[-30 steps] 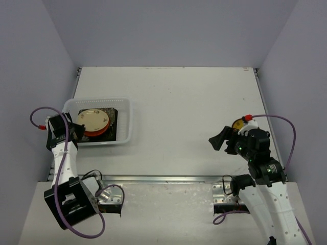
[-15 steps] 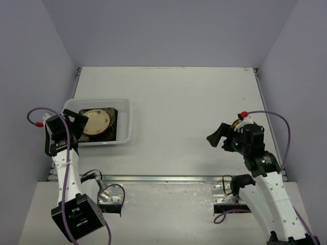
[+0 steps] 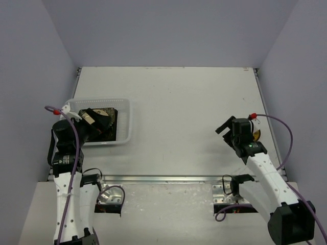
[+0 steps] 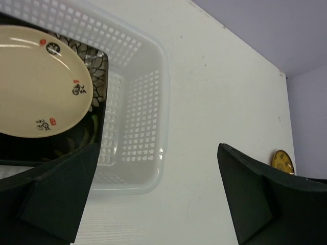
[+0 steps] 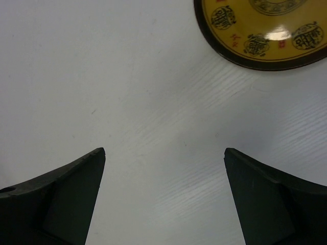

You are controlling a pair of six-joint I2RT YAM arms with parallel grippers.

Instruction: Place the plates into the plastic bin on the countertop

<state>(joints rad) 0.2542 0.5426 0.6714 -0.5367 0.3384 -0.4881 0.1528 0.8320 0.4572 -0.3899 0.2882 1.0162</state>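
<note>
Yellow plate (image 5: 265, 30) lies just beyond the wide-open, empty right hand (image 5: 164, 153).

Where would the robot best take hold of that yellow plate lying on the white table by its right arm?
Probably at its dark rim, on the edge nearest the right tool. The yellow plate lies flat on the countertop, so only the rim offers anything to pinch. Coming down from above at a slant, with the open tool straddling that edge, looks surest.
</note>
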